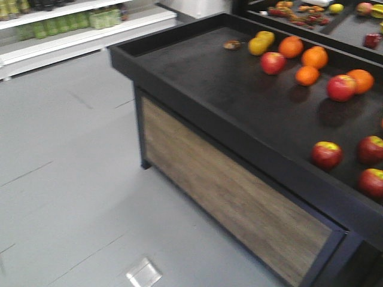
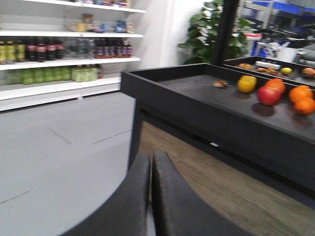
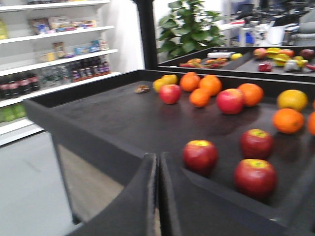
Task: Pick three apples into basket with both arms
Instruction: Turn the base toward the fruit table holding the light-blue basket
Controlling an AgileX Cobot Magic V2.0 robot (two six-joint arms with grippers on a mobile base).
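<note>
left pincer (image 2: pixel 151 157) and right pincer (image 3: pixel 157 158) pressed closed (nothing held), dark apples (image 3: pixel 200 156) behind table rim (image 3: pixel 88 133), oranges (image 3: pixel 200 97) beyond

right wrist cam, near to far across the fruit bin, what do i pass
right gripper → bin's near wall → three dark red apples → oranges mixed with paler apples → rear bin → plant

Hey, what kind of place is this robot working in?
Likely a grocery shop: white wall shelves stocked with bottled drinks, and a black wood-panelled display stand with loose dark red apples and round oranges.
</note>
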